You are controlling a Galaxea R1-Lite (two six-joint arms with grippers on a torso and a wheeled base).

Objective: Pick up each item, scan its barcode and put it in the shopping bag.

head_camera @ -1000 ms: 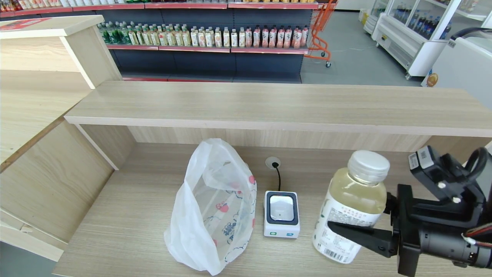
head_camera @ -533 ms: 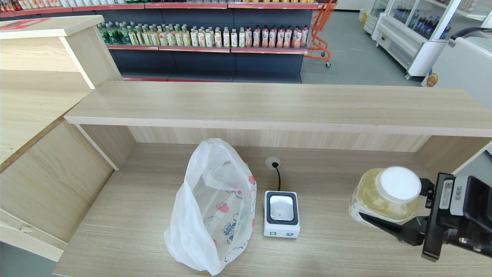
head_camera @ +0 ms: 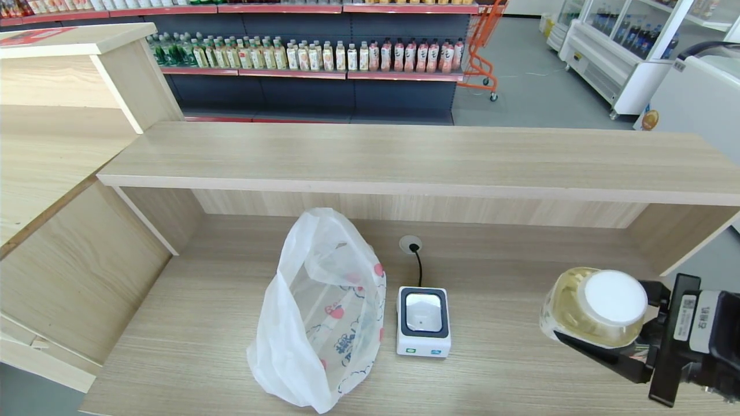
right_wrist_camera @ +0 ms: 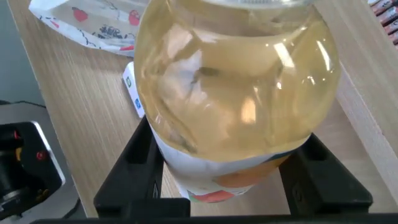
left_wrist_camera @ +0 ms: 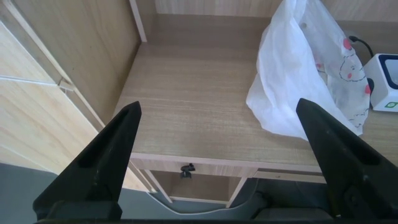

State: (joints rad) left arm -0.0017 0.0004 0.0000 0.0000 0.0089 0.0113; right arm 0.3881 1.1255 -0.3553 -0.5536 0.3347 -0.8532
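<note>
Bottle [head_camera: 601, 306] farther right above wooden counter [head_camera: 497, 364]

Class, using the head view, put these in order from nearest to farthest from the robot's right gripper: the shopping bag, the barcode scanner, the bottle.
1. The bottle, held in the right gripper, at the right end of the counter.
2. The barcode scanner, mid-counter, to the gripper's left.
3. The shopping bag, beside the scanner, farther left again.
</note>
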